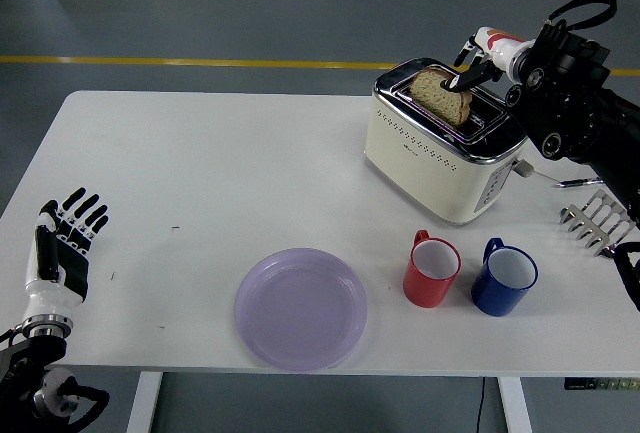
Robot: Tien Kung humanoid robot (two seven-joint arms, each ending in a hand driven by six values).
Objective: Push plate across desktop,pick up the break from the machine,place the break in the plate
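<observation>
The bread slice (444,96) stands upright in the near slot of the cream toaster (445,153) at the far right of the counter (200,173), its top half clear of the slot. The right hand (477,61) is at the slice's upper right edge, one dark finger laid against the crust, though I cannot tell whether the fingers have actually closed on it. From here the main risk seems to be a thin, one-sided hold: lifted that way, the slice could tilt, catch on the slot rim, tear, or drop back in. The carry is also awkward, since the purple plate (301,307) lies near the front edge, well apart from the toaster, with a red mug (432,270) and blue mug (505,277) near the route; a low path could knock them. The left hand (63,252) rests with fingers spread at the counter's left edge.
</observation>
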